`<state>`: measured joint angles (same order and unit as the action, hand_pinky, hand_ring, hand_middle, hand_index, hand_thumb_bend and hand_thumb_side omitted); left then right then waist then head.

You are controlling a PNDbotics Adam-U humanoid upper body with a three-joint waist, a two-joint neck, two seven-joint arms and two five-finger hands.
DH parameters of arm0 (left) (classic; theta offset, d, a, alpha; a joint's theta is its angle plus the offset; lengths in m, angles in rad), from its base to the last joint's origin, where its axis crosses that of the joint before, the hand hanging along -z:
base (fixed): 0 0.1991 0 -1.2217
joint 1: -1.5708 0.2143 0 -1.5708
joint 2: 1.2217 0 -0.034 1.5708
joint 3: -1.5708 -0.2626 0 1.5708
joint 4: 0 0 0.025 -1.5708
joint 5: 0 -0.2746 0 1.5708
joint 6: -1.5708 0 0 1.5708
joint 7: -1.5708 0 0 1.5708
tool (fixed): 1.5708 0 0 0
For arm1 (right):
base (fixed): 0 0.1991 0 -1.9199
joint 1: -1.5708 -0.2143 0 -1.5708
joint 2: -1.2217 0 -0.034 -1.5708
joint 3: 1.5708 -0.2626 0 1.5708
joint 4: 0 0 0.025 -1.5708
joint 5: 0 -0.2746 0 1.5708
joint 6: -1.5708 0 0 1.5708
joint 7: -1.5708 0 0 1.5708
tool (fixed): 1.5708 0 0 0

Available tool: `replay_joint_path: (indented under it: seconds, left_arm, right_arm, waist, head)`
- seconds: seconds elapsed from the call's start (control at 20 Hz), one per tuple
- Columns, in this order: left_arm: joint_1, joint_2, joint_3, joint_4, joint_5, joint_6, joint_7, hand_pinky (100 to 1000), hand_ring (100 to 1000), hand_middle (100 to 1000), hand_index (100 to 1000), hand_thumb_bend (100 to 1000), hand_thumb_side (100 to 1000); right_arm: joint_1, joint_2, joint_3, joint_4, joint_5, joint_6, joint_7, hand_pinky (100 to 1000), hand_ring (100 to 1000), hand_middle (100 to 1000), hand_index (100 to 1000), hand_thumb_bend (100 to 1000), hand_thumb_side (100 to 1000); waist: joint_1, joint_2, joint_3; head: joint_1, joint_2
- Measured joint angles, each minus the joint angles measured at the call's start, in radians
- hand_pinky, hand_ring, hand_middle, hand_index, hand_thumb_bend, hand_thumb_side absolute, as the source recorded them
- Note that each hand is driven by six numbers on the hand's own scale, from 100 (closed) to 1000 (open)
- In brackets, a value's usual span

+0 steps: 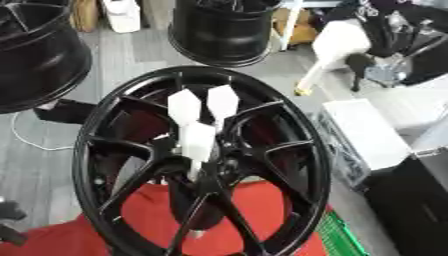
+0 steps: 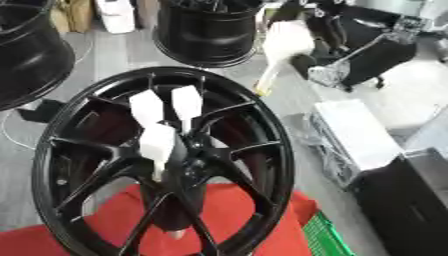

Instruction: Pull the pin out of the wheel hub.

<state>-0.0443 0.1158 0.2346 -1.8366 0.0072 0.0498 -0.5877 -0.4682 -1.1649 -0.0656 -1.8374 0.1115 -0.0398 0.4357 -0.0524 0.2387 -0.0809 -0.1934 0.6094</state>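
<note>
A black spoked wheel hub [image 1: 105, 150] stands tilted on a red cloth [image 1: 61, 240], filling the middle of both views. Three white pins with thick, blocky heads sit at its centre: two at the back [image 1: 222, 101] and one nearer, larger [image 1: 198, 141]. My right arm comes in from the upper right. My right hand [image 1: 360, 64] is off the wheel's right side, shut on a white tapered pin [image 1: 331, 47] whose yellowish tip [image 1: 302, 91] points down at the floor. Dark fingers of my left hand [image 1: 7, 212] show at the lower left edge, apart from the wheel.
Two more black rims stand at the upper left [image 1: 35, 55] and top middle [image 1: 223, 35]. A white box [image 1: 367, 130] with clear plastic wrap at its side and a black cabinet [image 1: 411, 200] are at the right. A green crate [image 1: 341, 240] sits by the red cloth.
</note>
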Motion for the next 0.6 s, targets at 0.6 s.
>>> replay_joint_path:
  seconds: [0.6]
  left_arm:
    - [0.001,0.0,0.028,-0.001,-0.007,-0.003,0.03,658,497,641,788,114,971]
  right_arm:
    - [0.292,0.055,-0.307,0.308,0.016,0.188,-0.188,378,481,439,580,100,317]
  waist:
    - [0.015,0.005,-0.041]
  head:
    - [0.037,-0.02]
